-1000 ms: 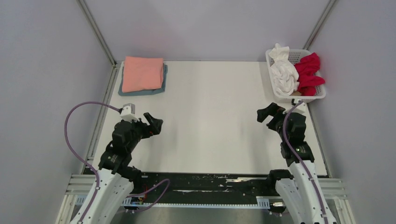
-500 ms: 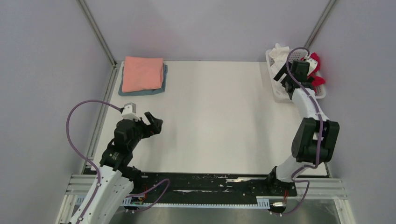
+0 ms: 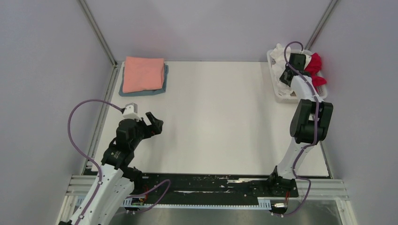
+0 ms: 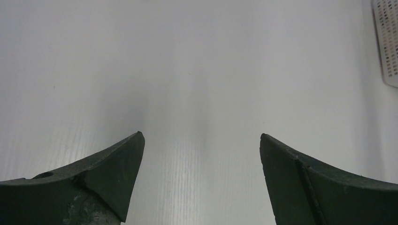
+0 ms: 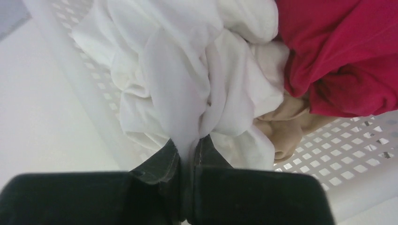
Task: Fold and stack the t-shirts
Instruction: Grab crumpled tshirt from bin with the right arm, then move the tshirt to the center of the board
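Note:
A folded salmon pink t-shirt (image 3: 143,73) lies on a folded grey-blue t-shirt (image 3: 141,91) at the table's far left corner. In the white basket (image 3: 278,96) at the far right lie a crumpled white t-shirt (image 5: 187,70), a red t-shirt (image 5: 342,51) and a beige t-shirt (image 5: 286,126). My right gripper (image 5: 189,145) reaches into the basket and is shut on a fold of the white t-shirt (image 3: 280,52). My left gripper (image 4: 201,140) hovers open over bare table near the left front, its fingers (image 3: 155,124) holding nothing.
The basket's lattice wall (image 5: 89,93) stands just left of my right gripper, and its floor (image 5: 356,159) shows under the cloth. The basket's corner (image 4: 387,42) appears at the far right in the left wrist view. Grey walls enclose the table (image 3: 216,122).
My right arm swung from the table's right side out to the basket, lowered into it, and its jaws went from open to shut on the white t-shirt. The left arm barely moved.

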Controlling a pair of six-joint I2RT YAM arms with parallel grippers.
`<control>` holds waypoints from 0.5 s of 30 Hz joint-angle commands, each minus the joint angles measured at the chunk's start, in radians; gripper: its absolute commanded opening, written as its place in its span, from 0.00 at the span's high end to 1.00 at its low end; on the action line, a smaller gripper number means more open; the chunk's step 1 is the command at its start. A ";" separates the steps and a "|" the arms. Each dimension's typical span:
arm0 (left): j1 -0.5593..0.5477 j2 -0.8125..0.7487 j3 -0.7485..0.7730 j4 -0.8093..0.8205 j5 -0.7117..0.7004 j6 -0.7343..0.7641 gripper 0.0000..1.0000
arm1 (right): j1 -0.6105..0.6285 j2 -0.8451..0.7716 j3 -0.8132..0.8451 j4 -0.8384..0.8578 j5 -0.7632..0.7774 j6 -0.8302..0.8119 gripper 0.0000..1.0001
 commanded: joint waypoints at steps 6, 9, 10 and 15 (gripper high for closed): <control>-0.003 -0.068 0.005 0.009 -0.006 -0.006 0.00 | -0.001 -0.362 0.246 0.036 -0.173 -0.084 1.00; -0.004 -0.083 0.004 0.005 -0.008 -0.009 0.00 | 0.002 -0.453 0.281 0.039 -0.433 -0.078 1.00; -0.004 -0.087 0.005 0.002 -0.007 -0.009 0.00 | 0.004 -0.480 0.289 0.042 -0.521 -0.065 1.00; -0.003 -0.090 0.000 0.010 0.000 -0.010 0.00 | 0.055 -0.580 0.302 0.089 -0.877 0.038 1.00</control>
